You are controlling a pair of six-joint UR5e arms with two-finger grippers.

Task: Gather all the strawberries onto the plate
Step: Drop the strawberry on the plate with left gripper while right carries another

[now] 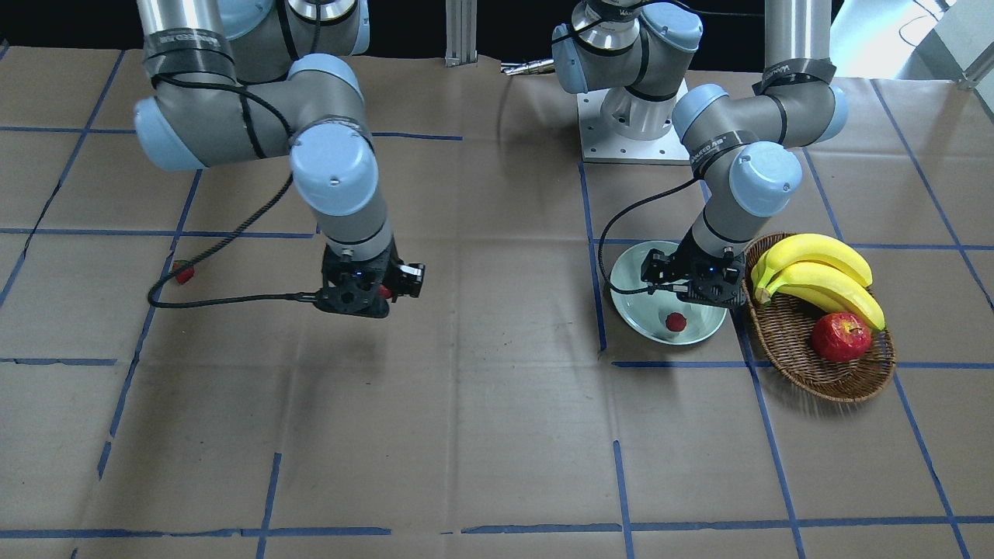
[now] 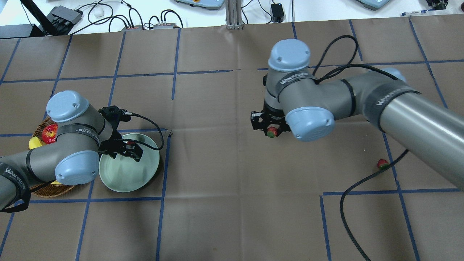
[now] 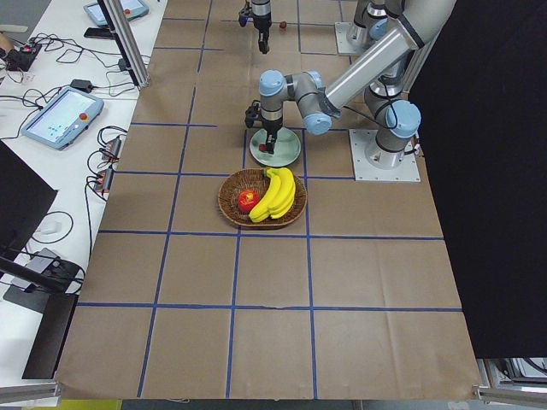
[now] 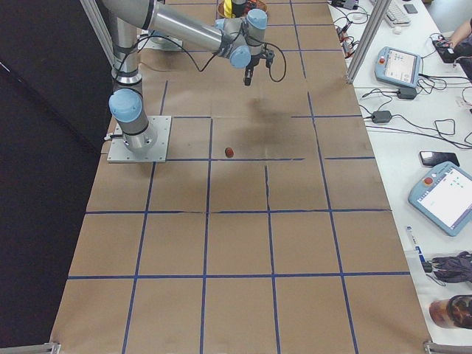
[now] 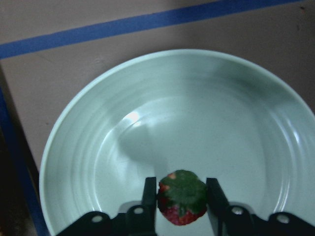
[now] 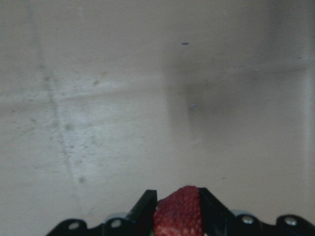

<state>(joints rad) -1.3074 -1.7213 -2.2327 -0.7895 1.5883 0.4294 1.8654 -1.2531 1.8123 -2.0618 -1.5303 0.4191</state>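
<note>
Left gripper [image 5: 181, 204] hangs over the plate [image 2: 108, 174], its fingers [image 5: 149, 196] opening to let go of a strawberry [image 5: 182, 196], leafy top facing the wrist camera. From the front a berry shows low in the plate; whether it touches the glaze cannot be told.

Right gripper [image 6: 177, 209] is out over bare worktop [image 2: 232, 203], well apart from the plate, fingers [image 6: 144, 206] closed on a second strawberry [image 2: 272, 132].

Third strawberry [image 2: 382, 164] lies loose on the worktop, beside the right arm's cable [image 2: 362, 181].

Basket [image 1: 800, 357] with bananas [image 1: 823, 276] and apple [image 1: 841, 336] just beside the plate; not part of the job.

Handling, judged: berries look tiny, light, hard plastic, tapered, so likely to squirt out of a pinch taken near the tip. Best hold is across the widest part, just below the leaves. On the glossy plate a released berry may roll; release low. Loose berry: approach clear of the cable
</note>
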